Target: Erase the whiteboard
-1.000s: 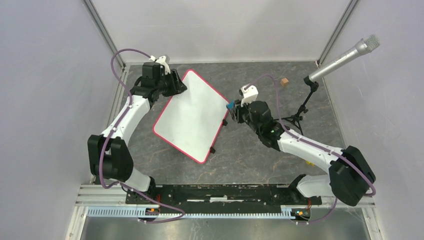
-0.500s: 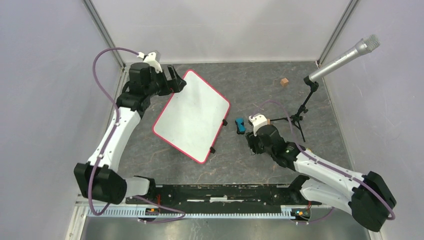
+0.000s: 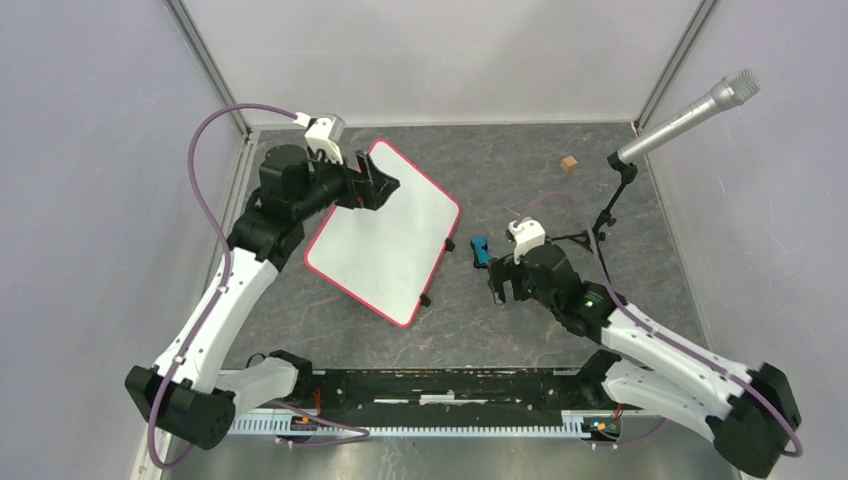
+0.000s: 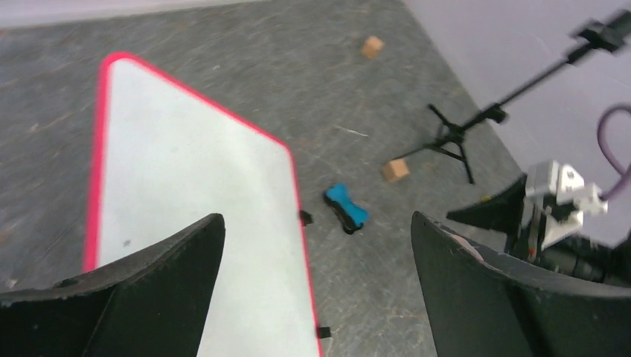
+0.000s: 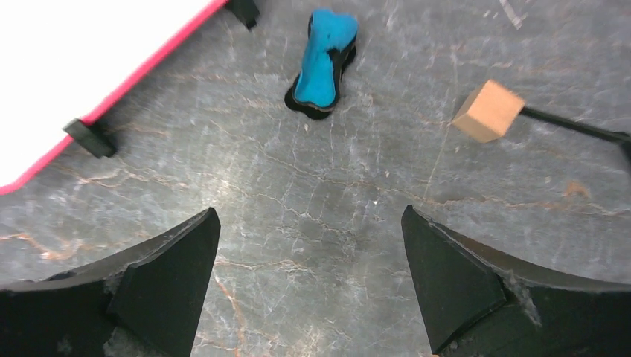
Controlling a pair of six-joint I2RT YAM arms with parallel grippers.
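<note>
Lying flat on the grey table [image 3: 500, 160], the whiteboard [image 3: 385, 235] has its far left edge under the left gripper [image 3: 378, 186], whose jaws stand wide apart and hold nothing. The right gripper [image 3: 503, 287], also spread and empty, hangs over the table just right of the board's right edge, near a blue eraser [image 3: 481, 250] and a wooden block [image 5: 487, 110]

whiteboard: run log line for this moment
whiteboard no writing visible | blue eraser lying beside it | left gripper open above board | right gripper open, empty, near eraser
</note>
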